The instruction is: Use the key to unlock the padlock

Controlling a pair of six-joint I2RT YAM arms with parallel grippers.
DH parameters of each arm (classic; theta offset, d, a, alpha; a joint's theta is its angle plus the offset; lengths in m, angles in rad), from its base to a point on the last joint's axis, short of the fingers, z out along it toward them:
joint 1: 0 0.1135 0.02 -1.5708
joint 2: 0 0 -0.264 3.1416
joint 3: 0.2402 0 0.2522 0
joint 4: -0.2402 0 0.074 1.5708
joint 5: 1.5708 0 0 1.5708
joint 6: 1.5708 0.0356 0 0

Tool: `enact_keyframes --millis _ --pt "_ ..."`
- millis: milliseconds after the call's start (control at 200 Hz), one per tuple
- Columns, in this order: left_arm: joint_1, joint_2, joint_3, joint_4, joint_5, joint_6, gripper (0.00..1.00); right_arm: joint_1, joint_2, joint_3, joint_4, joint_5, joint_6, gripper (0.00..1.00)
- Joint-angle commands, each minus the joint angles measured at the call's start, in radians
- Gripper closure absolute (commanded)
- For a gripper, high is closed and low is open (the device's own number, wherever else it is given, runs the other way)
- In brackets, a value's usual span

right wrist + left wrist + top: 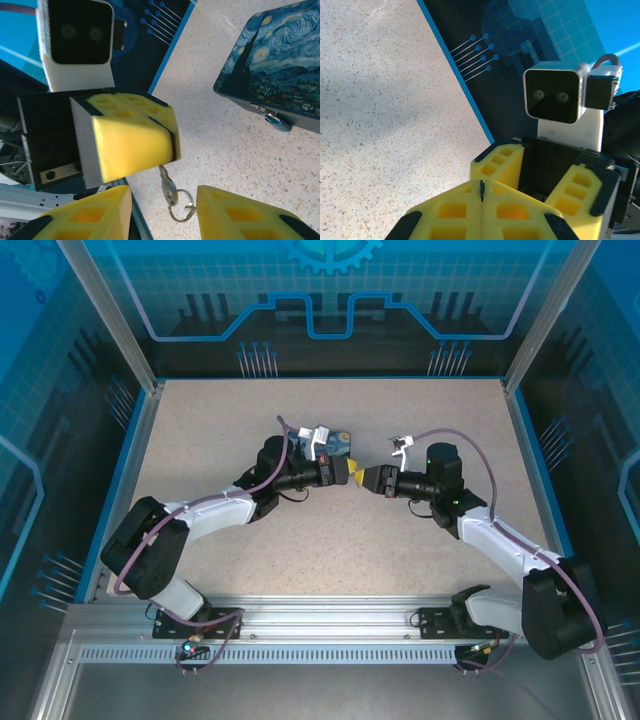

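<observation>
The left pincer is clamped on the key, whose head and ring dangle below it at lower centre. The right pincer stands apart on either side, apparently touching nothing. The padlock hangs on the tin at right. The key looks light, stiff and slick, so it is likely to twist between soft pads. It is best pinched flat across the head, by the ring, leaving the blade free.

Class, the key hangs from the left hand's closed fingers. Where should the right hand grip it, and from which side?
Probably the key by its exposed head, between the left hand and the ring: it hangs free there, with the right hand open either side of it.
</observation>
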Motion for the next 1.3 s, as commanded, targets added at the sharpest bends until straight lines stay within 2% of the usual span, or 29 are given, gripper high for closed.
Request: enact_keyframes --millis 0,485,830,1085,1296 --pt "-0.006 0.007 -0.017 0.052 -0.011 -0.018 1.00 -0.012 -0.024 0.025 -0.002 0.003 0.001 0.59" --pt "-0.010 0.012 -0.010 0.079 -0.017 -0.046 1.00 -0.002 0.042 0.025 0.062 0.001 0.032 0.65" --pt "-0.018 0.028 -0.002 0.080 -0.029 -0.050 1.00 0.004 0.049 0.030 0.059 -0.013 0.024 0.80" --pt "-0.022 0.033 0.005 0.080 -0.040 -0.053 1.00 0.012 0.058 0.030 0.065 -0.033 0.024 0.80" --pt "-0.023 0.034 0.008 0.076 -0.048 -0.055 1.00 0.013 0.057 0.030 0.052 -0.029 0.014 1.00"
